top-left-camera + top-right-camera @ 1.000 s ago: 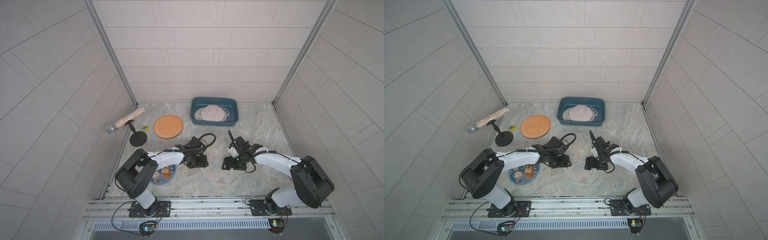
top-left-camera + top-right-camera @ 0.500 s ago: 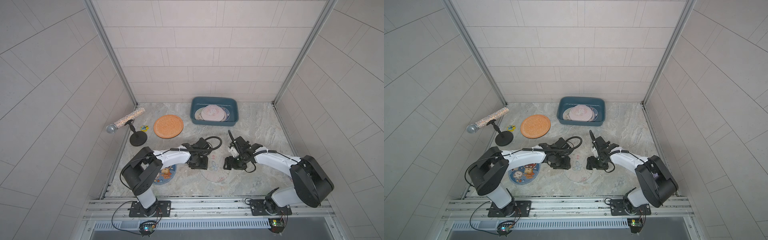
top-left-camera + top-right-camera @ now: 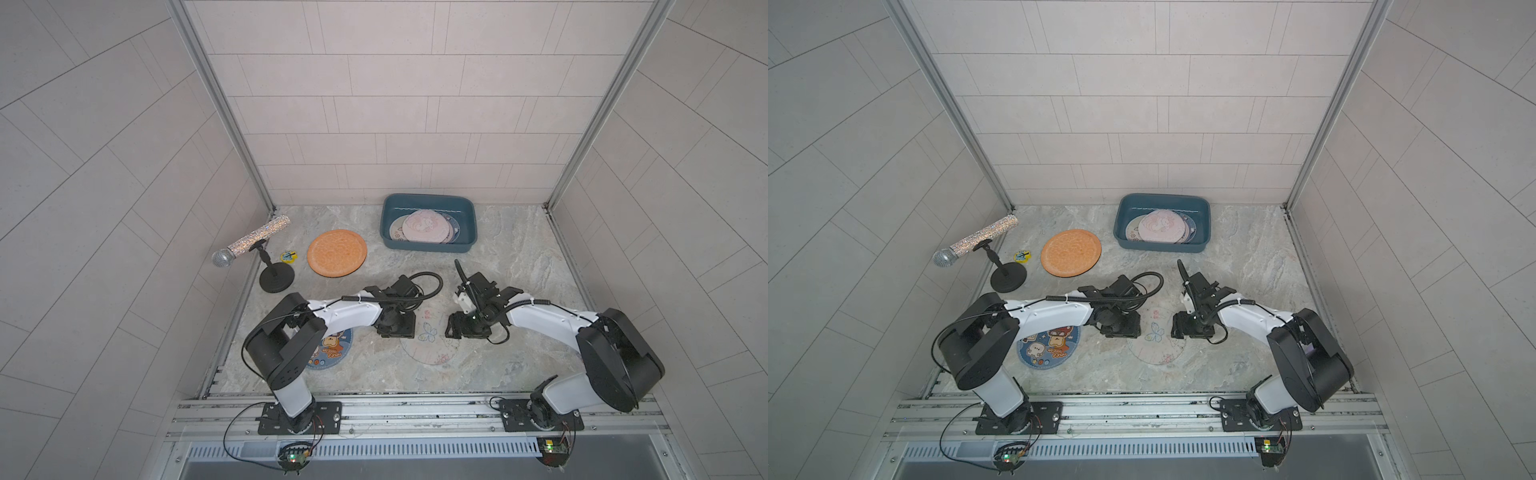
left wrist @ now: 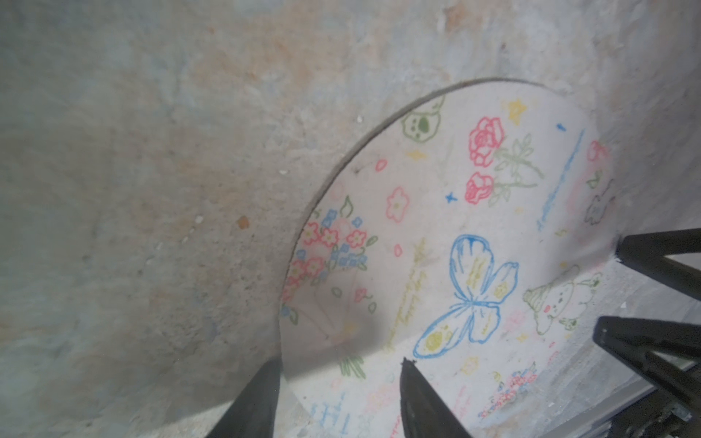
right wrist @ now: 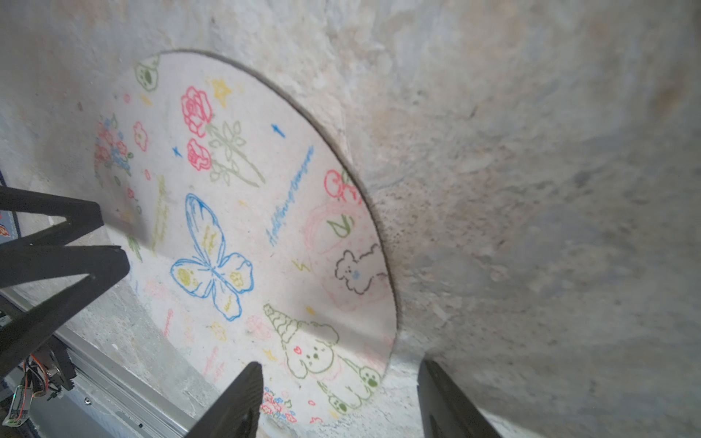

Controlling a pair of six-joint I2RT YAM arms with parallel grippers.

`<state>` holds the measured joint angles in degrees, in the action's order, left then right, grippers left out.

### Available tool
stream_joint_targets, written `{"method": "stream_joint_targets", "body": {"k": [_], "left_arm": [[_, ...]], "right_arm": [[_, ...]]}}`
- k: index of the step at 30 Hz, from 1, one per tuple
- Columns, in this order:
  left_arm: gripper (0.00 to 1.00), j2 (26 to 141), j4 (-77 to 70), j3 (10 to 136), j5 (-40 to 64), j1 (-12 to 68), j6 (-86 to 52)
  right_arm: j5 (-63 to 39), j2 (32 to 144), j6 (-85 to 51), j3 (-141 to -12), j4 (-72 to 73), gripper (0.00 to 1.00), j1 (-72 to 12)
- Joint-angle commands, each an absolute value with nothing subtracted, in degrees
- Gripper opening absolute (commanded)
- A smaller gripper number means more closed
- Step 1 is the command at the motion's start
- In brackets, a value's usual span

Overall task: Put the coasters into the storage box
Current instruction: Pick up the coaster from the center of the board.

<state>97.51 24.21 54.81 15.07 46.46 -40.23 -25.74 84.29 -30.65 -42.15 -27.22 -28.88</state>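
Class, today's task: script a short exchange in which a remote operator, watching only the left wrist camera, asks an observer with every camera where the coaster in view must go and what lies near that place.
Operator: I see only the butterfly coaster at the left gripper fingertips. Where does it go?
Observer: Into the storage box, which stands at the back of the table, with several coasters in it.
Operator: Is any coaster lying near the box?
Observer: Yes, an orange coaster lies flat to the box's left, apart from it.
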Motion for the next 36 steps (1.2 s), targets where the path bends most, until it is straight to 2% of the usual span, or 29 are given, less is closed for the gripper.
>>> {"method": "stream_joint_targets", "body": {"k": [1, 28, 31, 36], "left_arm": [[0.56, 100.10, 24.15, 55.46, 15.02, 46.51, -40.70], [0.55, 100.26, 23.47, 55.02, 15.91, 46.57, -40.96], [0.50, 100.07, 23.47, 54.84, 15.88, 46.58, -40.96], [0.26, 100.06, 22.99, 54.85, 16.37, 46.58, -41.04]], "right_arm": [[-25.09, 86.30, -30.59, -41.57, -27.78, 0.66, -29.82], [-25.45, 88.97, -31.73, -42.63, -26.37, 0.53, -31.54], [-25.44, 89.02, -31.75, -42.56, -26.25, 0.53, -31.47], [-25.66, 88.70, -32.06, -42.45, -26.15, 0.53, -31.54]]}}
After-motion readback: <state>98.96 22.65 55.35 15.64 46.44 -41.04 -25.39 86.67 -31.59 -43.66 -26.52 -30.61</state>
